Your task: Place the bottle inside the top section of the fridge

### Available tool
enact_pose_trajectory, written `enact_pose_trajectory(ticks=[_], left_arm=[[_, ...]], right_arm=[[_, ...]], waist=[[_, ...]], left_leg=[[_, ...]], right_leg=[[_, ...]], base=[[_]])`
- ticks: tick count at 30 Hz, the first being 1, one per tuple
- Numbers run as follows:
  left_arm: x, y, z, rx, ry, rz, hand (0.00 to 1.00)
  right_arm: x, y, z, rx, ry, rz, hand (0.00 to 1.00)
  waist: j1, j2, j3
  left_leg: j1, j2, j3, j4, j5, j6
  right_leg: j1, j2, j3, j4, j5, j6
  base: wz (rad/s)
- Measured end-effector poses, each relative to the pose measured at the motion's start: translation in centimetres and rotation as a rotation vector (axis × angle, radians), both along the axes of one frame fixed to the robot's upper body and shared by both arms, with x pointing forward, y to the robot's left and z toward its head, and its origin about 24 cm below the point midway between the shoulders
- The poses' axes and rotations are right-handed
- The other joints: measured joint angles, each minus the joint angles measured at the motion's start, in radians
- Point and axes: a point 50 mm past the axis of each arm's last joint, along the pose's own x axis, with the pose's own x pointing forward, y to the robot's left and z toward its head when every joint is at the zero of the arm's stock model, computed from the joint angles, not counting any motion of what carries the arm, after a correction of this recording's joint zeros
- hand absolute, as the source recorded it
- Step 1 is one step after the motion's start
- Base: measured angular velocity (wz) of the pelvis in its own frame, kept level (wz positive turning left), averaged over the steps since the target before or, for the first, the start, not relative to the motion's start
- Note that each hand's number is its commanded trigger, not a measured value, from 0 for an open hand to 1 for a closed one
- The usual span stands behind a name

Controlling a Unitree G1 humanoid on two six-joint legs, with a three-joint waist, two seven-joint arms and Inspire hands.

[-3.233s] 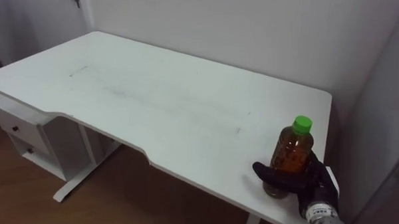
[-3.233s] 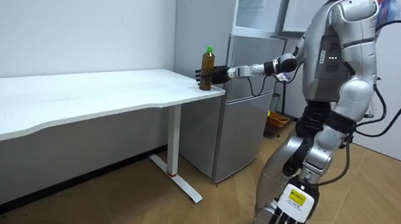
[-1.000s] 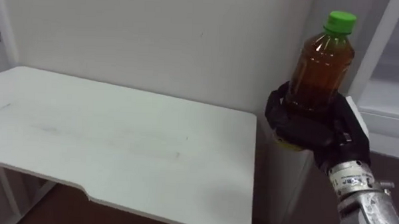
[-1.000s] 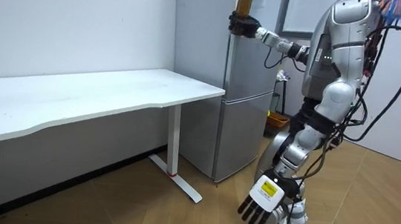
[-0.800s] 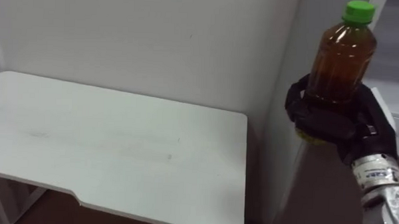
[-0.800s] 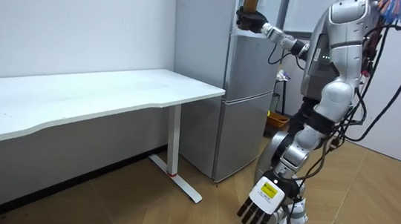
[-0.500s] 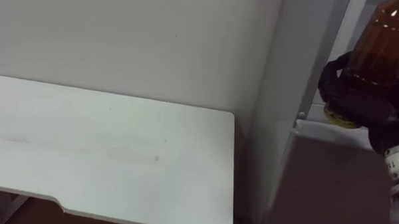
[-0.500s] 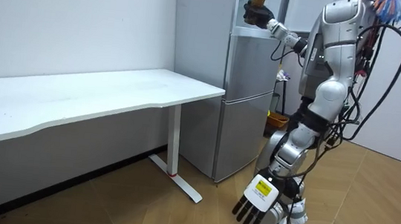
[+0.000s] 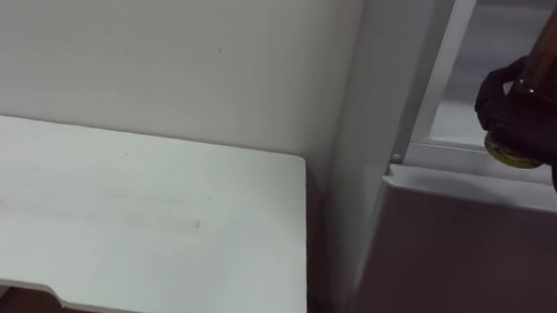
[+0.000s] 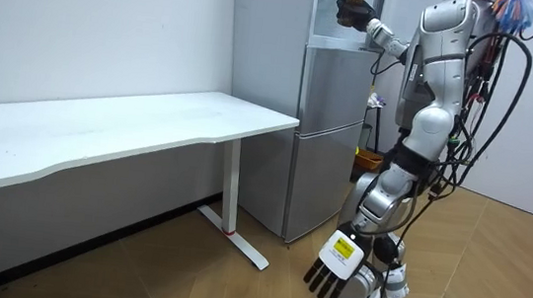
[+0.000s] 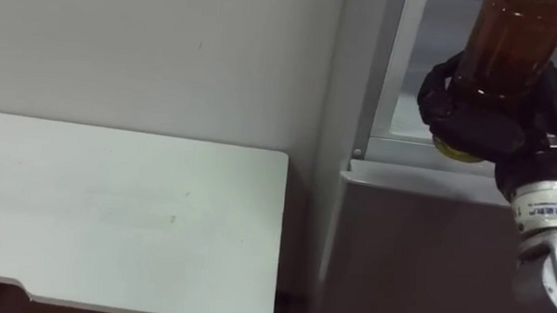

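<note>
Beside white table [image 11: 119,207], facing grey fridge [image 11: 415,245]. Got bottle [image 11: 510,44] clamped low on its body in right robot hand [image 11: 489,122], fingers wrapped round, hovering at the upper compartment's sill [image 11: 399,153]. Looks fullish, stiff, slick plastic; better kept upright, gripped around the lower body.

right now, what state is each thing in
bottle: upright, holds brown liquid, gripped by its lower part
right robot hand: shut on the bottle, raised at the upper fridge's opening
left robot hand: open, hanging low by the robot's side
upper fridge: open, inside showing
lower fridge door: shut
</note>
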Motion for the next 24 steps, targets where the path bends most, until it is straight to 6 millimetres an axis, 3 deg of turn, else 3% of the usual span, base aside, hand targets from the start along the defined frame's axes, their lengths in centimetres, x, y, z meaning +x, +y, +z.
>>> enact_pose_trajectory(ticks=[5,17,20,24], left_arm=[[-0.1,0.2,0.1,0.005,-0.002,0.016,0.0],[-1.2,0.9,0.4,0.025,0.007,0.073,0.0],[-1.2,0.9,0.4,0.029,0.009,0.074,0.0],[-1.7,1.0,0.4,0.034,0.02,0.077,0.0]], right_arm=[[0.0,-0.5,0.0,0.024,0.009,-0.018,1.0],[-0.5,-2.4,0.1,0.073,0.014,-0.124,1.0],[-0.1,-3.1,-0.8,0.09,0.058,-0.146,1.0],[0.5,-5.5,-3.3,0.156,0.187,-0.236,1.0]], waist=[[-0.016,-0.002,0.0009],[-0.015,-0.009,-0.0028],[-0.01,-0.014,-0.0022],[0.013,-0.03,-0.0042]], left_leg=[[0.009,0.001,0.005,0.003,-0.005,0.0],[0.011,0.005,0.011,0.004,-0.016,-0.003],[0.01,0.006,0.01,0.004,-0.016,-0.003],[-0.008,0.008,0.003,0.019,-0.02,-0.004]], right_leg=[[0.012,0.001,0.004,0.0,0.0,0.0],[0.016,0.007,0.008,-0.01,0.0,0.0],[0.019,0.007,0.006,-0.008,0.0,0.0],[0.012,0.008,0.003,-0.004,0.0,0.0]], base=[[-0.02],[-0.01],[0.0],[0.02]])
